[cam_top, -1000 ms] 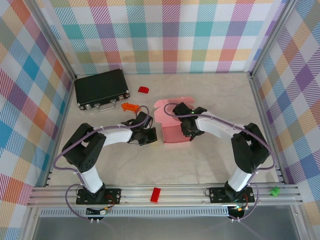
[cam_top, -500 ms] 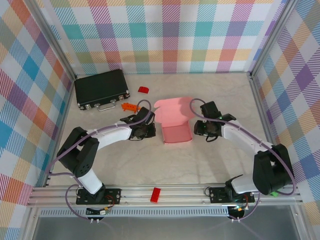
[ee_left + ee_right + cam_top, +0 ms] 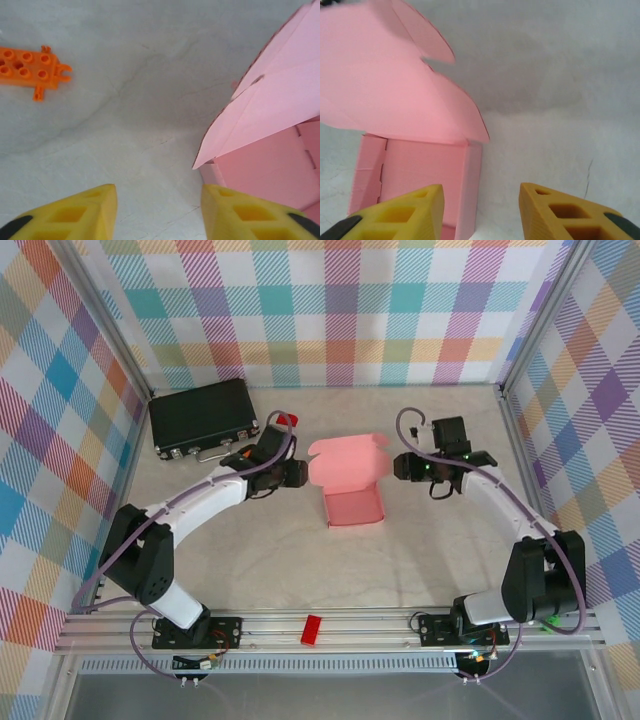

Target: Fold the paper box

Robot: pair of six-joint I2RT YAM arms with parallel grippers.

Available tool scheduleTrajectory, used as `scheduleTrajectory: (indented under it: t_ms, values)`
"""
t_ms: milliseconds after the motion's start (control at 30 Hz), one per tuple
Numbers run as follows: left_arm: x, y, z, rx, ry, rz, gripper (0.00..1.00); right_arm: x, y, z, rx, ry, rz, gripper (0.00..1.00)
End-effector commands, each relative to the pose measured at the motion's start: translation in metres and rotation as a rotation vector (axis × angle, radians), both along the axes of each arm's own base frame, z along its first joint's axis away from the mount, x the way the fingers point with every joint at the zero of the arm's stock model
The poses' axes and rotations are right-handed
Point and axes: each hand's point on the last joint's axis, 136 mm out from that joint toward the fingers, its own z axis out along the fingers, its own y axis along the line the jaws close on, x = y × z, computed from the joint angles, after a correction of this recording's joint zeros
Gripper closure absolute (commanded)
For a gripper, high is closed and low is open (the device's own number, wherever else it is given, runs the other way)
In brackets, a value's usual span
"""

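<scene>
Both arms had drawn back from the paper box (image 3: pixel 350 485) over the last second. The left fingers (image 3: pixel 75 212), earlier down at the box's left wall, had pulled away to the left of its lid. The right fingers (image 3: pixel 560 207), earlier at the box's right side, had risen a little way off to its right. The box itself sat about where it had been.

It stood on the table (image 3: pixel 420 570) as a shallow pale-pink tray. Its lid flap was raised at the far end, and rounded tabs showed on the flap's edges. Nothing was touching it.

The left fingers were spread, with only bare table between them. In the left wrist view the box's far-left corner lay just ahead of them and to the right. The right fingers were likewise spread and held nothing. In the right wrist view the box lay ahead of them and to the left.

An orange brick (image 3: pixel 30 70) lay left of the box, apart from it. A black case (image 3: pixel 203 415) lay farther left and beyond it. A small red block (image 3: pixel 288 420) lay between the case and the box, and another red block (image 3: pixel 313 629) rested on the rail nearer than the box.
</scene>
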Motion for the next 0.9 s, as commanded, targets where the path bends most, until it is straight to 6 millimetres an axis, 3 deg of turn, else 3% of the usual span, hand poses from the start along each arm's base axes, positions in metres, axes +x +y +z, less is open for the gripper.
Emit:
scheduleTrajectory:
  t_ms: [0,167,300,533,867]
  values:
    - [0.004,-0.003,0.033,-0.024,-0.068,-0.121,0.44,0.009,0.017,0.016,-0.028,-0.127,0.235,0.54]
    - [0.011,-0.010,0.047,-0.061,-0.095,-0.231,0.26,0.014,0.023,0.012,-0.084,-0.172,0.381,0.51]
    - [0.014,-0.016,0.045,-0.072,-0.087,-0.318,0.16,0.016,0.026,0.005,-0.115,-0.181,0.474,0.48]
    - [0.017,-0.027,0.030,-0.073,-0.022,-0.422,0.18,0.022,0.030,0.000,-0.086,-0.149,0.539,0.44]
    - [0.038,-0.029,0.015,-0.120,0.018,-0.397,0.19,0.029,0.032,-0.012,-0.038,-0.071,0.577,0.39]
